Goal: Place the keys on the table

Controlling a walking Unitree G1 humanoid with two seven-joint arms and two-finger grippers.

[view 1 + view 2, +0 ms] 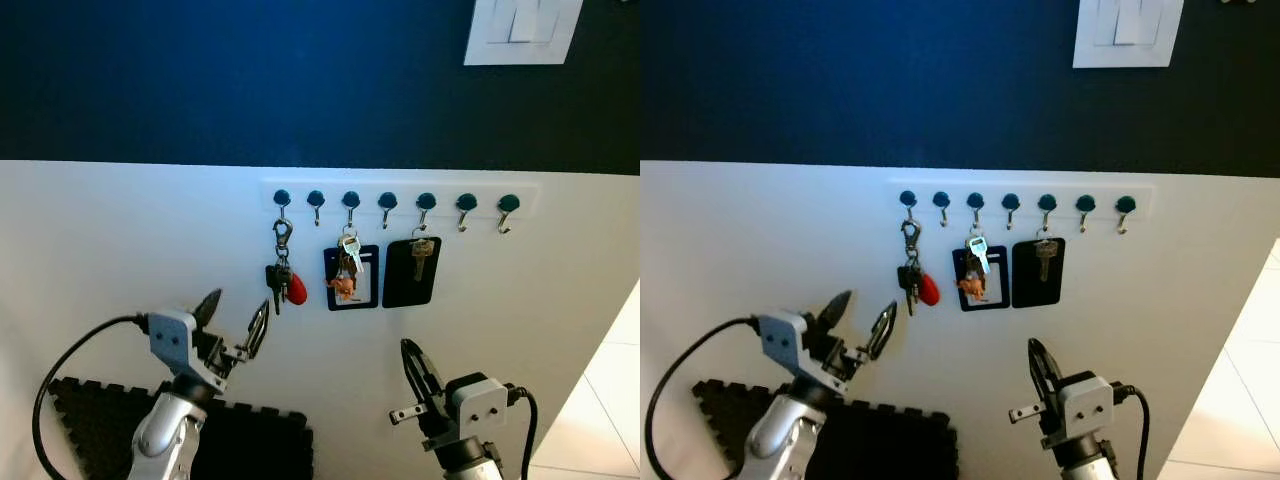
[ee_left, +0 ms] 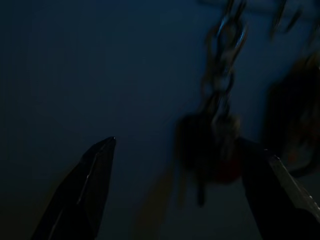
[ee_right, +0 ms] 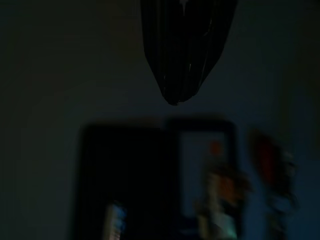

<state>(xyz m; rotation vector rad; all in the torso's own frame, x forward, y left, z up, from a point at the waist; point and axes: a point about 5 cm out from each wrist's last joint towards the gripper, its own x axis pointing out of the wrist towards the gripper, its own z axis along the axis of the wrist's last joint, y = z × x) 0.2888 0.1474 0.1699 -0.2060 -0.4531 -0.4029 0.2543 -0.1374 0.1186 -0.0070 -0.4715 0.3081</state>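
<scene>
**A:** Where are the keys you want?

**B:** They hang on the wall, on the far-left hook of the hook rail. A clip and a short chain hold them there, so they dangle down with a red tag next to them.

**A:** Why is your left gripper up there?

**B:** You have it raised just below and left of the keys, not touching them. Its two fingers are spread wide. I think that is so the bunch can fit between them. In the left wrist view the keys sit right in the gap, dark and blurry.

**A:** And your right gripper?

**B:** It is low, under the black cards with other keys on the middle hooks. Its fingers look pressed together, and it holds nothing. It is moving.

**A:** Where is the table?

**B:** It is down under your arms. There is a black mat on it near the wall, and a light switch up high on the right.

**A:** What is hard about this?

**B:** I think the clip must lift up off the hook. If you only pull, it may catch.
</scene>
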